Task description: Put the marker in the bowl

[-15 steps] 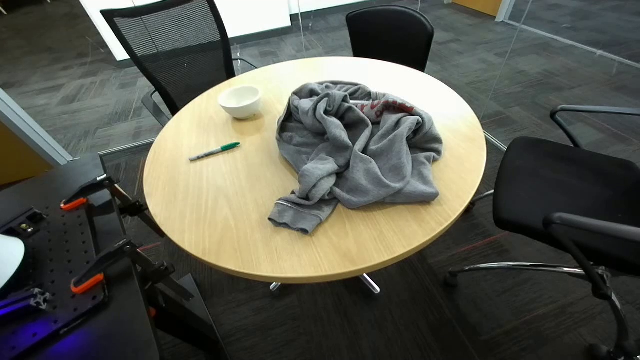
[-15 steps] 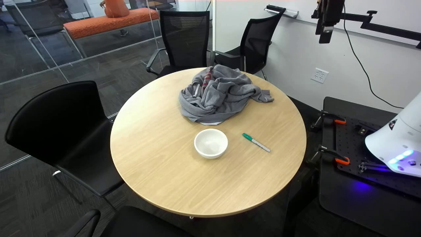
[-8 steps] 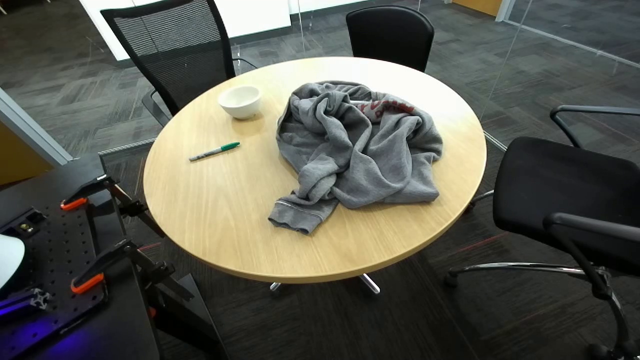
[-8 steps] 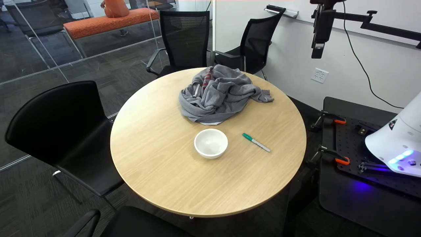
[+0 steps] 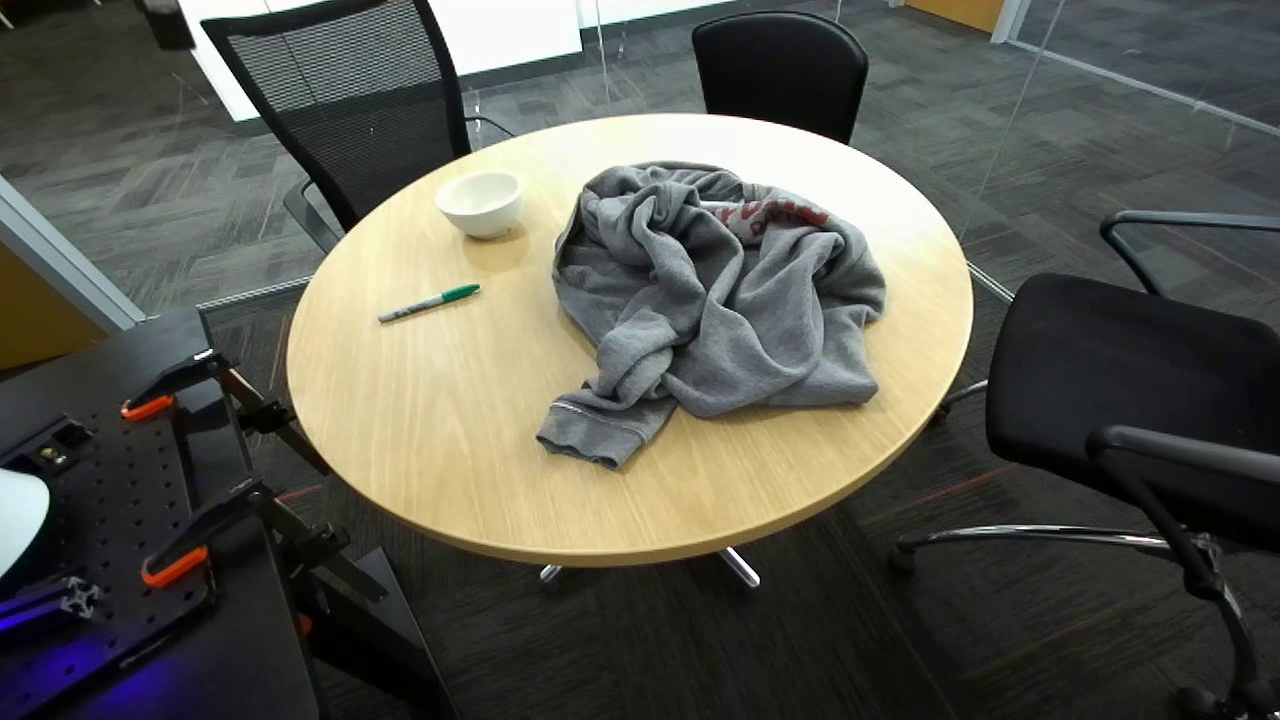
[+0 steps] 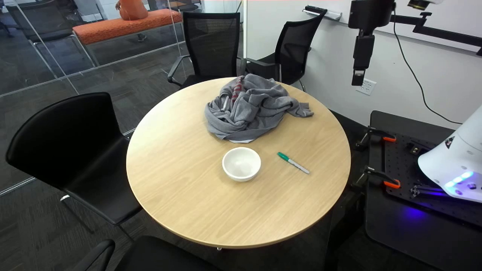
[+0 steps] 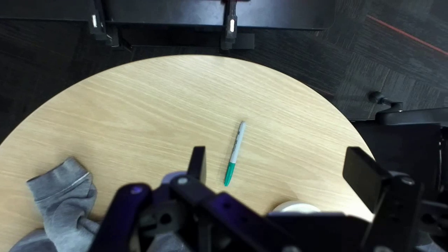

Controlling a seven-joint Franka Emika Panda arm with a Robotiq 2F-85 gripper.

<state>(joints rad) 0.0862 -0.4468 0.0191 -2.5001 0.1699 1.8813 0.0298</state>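
One green-capped marker (image 7: 235, 152) lies flat on the round worktop (image 7: 168, 91) in the wrist view, seen through the gap of the hand (image 7: 280, 170), which is spread wide and holding nothing, presumably set to straddle something so slim. In an exterior view, a white bowl (image 6: 241, 164) stands upright to the left of the marker, apart from it, mouth up, so a short carry should be enough after the pickup. High on the right hangs the hand, tip down and well apart from the marker, a posture that suits a descent from above. In an exterior view, a gray sweatshirt (image 5: 720, 290) sits heaped to the right of marker and bowl, touching neither, while orange-tipped clamps (image 5: 175, 567) at left pin down a perforated plate (image 5: 120, 510), apparently so that it cannot shift.
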